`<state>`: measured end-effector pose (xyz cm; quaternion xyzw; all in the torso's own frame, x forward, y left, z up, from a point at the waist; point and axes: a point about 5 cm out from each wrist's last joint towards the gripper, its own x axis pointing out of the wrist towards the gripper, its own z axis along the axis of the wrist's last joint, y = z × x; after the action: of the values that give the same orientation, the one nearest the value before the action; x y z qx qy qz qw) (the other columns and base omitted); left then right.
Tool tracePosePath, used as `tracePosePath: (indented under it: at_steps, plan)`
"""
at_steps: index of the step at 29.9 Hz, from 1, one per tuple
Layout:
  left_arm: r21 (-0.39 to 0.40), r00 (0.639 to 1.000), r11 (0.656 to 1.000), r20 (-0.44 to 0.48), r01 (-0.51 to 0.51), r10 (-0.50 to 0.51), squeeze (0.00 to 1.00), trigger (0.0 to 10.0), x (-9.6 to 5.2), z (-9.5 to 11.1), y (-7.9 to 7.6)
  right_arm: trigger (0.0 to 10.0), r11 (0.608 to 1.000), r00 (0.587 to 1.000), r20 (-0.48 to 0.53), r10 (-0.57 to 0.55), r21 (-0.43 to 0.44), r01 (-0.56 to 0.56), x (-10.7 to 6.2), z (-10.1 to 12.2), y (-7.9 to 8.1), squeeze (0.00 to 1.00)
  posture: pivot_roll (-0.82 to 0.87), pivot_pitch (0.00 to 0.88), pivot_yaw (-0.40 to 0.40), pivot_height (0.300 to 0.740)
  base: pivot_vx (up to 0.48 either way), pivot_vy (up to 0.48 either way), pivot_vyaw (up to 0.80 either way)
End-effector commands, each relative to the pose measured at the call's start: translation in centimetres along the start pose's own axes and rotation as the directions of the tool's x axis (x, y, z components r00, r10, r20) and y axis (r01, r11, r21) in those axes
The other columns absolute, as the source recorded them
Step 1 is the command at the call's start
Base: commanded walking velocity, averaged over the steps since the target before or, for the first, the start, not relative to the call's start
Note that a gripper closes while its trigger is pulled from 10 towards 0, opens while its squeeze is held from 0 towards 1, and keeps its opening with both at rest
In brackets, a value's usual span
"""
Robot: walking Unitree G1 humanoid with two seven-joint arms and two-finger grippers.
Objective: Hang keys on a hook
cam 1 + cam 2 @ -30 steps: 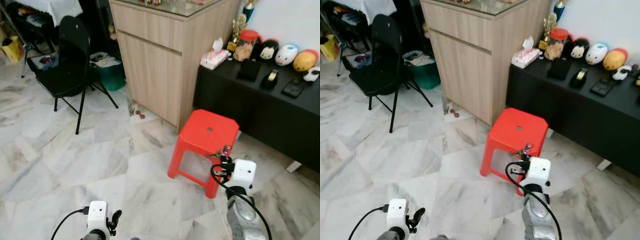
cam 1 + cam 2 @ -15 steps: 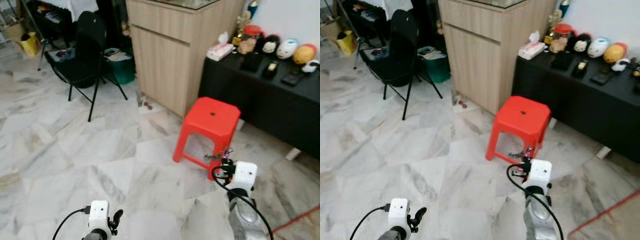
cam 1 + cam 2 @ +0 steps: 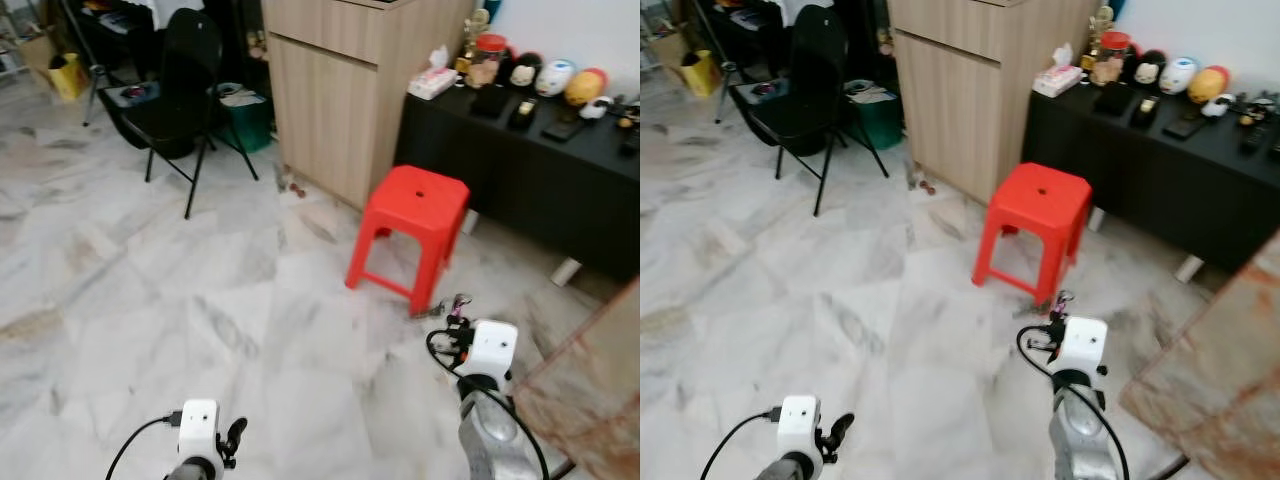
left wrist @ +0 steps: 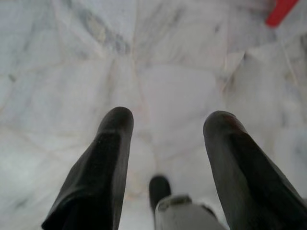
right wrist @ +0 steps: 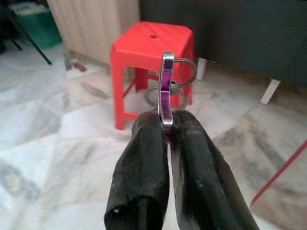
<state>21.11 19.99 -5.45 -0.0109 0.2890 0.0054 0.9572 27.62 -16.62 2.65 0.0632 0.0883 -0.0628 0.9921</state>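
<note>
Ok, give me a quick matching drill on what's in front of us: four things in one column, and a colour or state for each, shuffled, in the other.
Things:
1. stool
2. folding chair
3. right tool
4. left tool

Colour or state:
A. open, nothing between its fingers
B. red, standing on the marble floor beside the wooden cabinet
C. shut on the keys, a purple clip with a metal ring
D. black, standing to the left of the cabinet

Pairs: 1-B, 2-D, 3-C, 4-A
</note>
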Motion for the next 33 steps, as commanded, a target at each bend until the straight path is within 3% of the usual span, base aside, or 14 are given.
tracePosePath:
  at_steps: [1,27,33]
  plan:
    - [-0.002,1.0,1.0,-0.01,-0.002,0.002,0.0,10.0,-0.04,-0.17,-0.01,10.0,1.0,1.0,-0.007,-0.003,-0.012,0.003,-0.02,-0.08,-0.23,0.0,0.11,0.109,-0.004,0.74,-0.319,0.0,-0.78]
    - [0.007,1.0,1.0,-0.006,-0.017,0.017,0.0,10.0,0.05,0.08,0.32,10.0,0.997,0.998,0.013,-0.068,-0.029,0.068,0.42,0.43,-0.94,0.0,0.1,0.09,-0.001,0.74,-0.012,0.0,-0.76]
    - [0.007,1.0,1.0,-0.003,-0.016,0.016,0.0,10.0,0.04,0.11,0.35,10.0,0.997,0.996,0.041,-0.074,-0.027,0.075,0.54,0.8,-0.94,0.0,0.1,0.069,0.0,0.74,0.0,0.0,-0.07]
